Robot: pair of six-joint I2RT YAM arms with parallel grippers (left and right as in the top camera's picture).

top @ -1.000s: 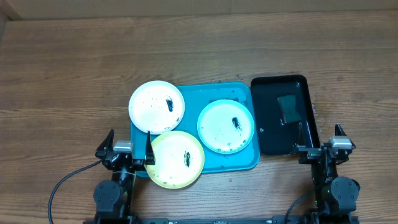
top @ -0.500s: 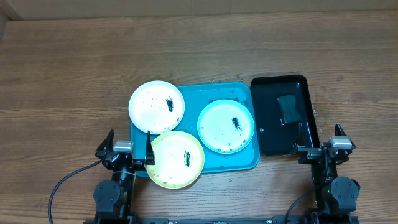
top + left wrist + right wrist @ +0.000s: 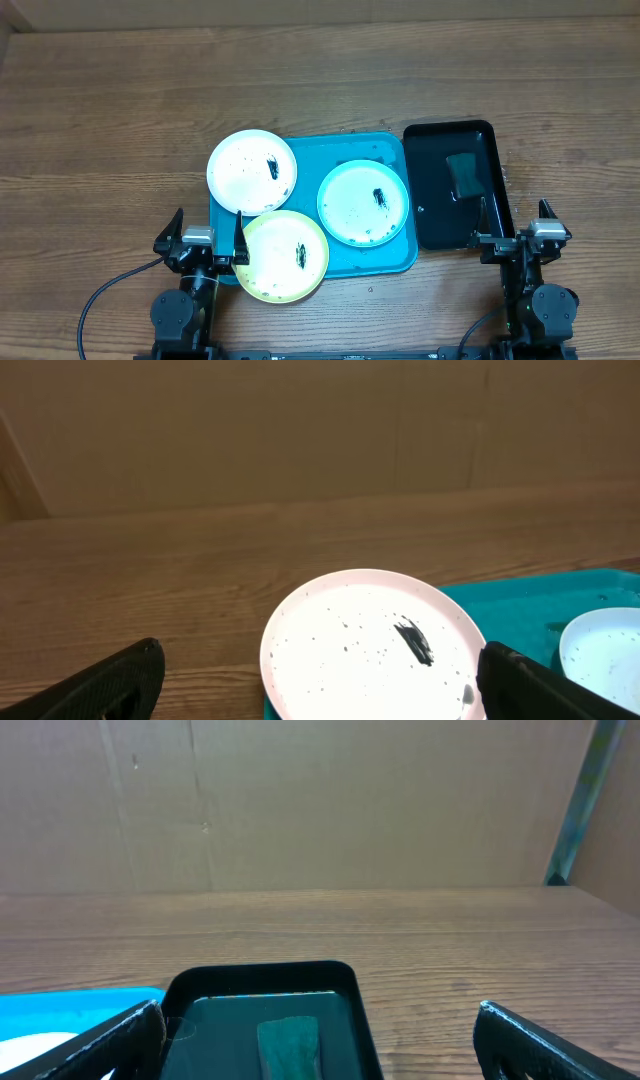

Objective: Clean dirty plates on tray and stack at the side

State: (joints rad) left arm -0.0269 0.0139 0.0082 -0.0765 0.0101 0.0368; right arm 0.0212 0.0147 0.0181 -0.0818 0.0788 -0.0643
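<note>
A turquoise tray [image 3: 392,258] lies at the table's middle front. A white plate [image 3: 245,172] overlaps its far left corner. A pale yellow plate [image 3: 275,262] overlaps its near left corner. A mint-green plate [image 3: 355,205] lies inside at the right. Each plate has dark smears and specks. My left gripper [image 3: 207,238] is open and empty at the front edge, beside the yellow plate; its wrist view shows the white plate [image 3: 360,655] ahead between the fingers [image 3: 320,685]. My right gripper [image 3: 515,228] is open and empty at the front right.
A glossy black tray [image 3: 428,200] stands right of the turquoise tray, with a dark green sponge [image 3: 463,174] in it; the right wrist view shows the tray [image 3: 345,975] and the sponge [image 3: 290,1045] just ahead. Bare wooden table lies to the left and behind. A cardboard wall stands at the back.
</note>
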